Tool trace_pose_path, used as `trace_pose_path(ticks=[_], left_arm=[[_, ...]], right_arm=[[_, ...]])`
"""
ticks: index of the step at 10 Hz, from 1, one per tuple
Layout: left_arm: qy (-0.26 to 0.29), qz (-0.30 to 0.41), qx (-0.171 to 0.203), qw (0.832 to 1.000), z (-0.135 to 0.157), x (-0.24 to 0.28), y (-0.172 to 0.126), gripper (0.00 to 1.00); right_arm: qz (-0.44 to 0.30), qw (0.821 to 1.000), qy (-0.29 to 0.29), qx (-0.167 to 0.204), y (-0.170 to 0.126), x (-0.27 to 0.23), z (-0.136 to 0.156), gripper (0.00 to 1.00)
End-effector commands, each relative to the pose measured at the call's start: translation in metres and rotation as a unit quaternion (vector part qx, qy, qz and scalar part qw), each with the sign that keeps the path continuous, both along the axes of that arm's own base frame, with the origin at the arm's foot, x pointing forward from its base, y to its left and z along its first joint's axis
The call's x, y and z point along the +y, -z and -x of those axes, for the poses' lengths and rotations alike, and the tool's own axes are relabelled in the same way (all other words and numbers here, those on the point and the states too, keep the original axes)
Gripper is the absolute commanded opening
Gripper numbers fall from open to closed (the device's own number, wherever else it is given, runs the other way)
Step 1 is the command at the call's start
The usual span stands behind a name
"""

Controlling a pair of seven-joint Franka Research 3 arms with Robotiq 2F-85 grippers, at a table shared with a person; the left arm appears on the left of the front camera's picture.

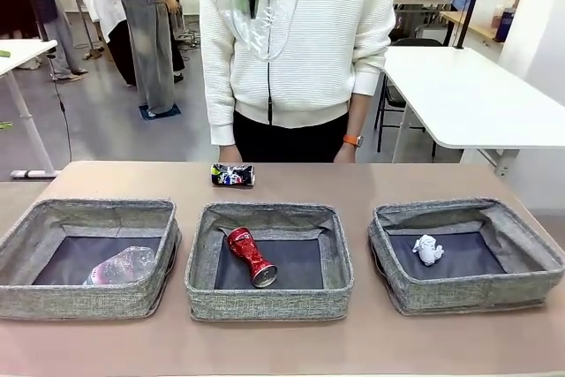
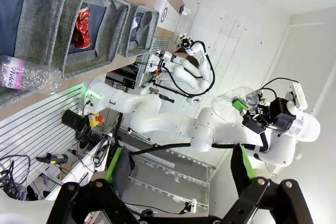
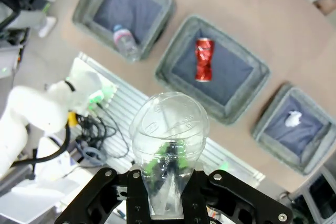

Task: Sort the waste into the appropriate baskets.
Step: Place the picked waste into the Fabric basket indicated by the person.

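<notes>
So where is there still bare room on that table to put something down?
Bare tabletop runs along the near edge in front of the three baskets, and along the far edge either side of the dark can. The gaps between baskets are narrow. Each basket floor is mostly bare beside its bottle, red can or paper wad.

Cup (image 1: pixel 259 6) aloft — bottle (image 1: pixel 124 265), red can (image 1: pixel 250 256), wad (image 1: pixel 428 250) binned; dark can (image 1: pixel 233 175) outside.

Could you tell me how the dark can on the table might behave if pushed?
The can lies on its side, so it would probably roll if nudged. It looks slightly dented, so it is likely empty, light and easily crushed.
</notes>
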State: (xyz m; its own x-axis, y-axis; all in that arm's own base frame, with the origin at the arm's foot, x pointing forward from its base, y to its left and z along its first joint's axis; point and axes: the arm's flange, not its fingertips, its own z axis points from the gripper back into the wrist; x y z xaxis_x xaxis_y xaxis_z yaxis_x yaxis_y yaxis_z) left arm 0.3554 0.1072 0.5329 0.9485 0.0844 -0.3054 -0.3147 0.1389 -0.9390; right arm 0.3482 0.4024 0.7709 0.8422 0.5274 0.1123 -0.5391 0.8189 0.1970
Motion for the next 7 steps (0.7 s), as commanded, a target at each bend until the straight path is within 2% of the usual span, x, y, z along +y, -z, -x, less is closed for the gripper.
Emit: trace_pose_path(ticks=[1,7], left_arm=[[0.003,0.006,-0.006,1.0,0.0018,0.0004,-0.0027,1.0],[0.003,0.006,-0.006,1.0,0.0018,0.0004,-0.0027,1.0]], right_arm=[[0.002,1.0,-0.006,-0.005,-0.0002,-0.0028,0.0016,0.05],[0.002,1.0,-0.006,-0.005,-0.0002,-0.0028,0.0016,0.05]])
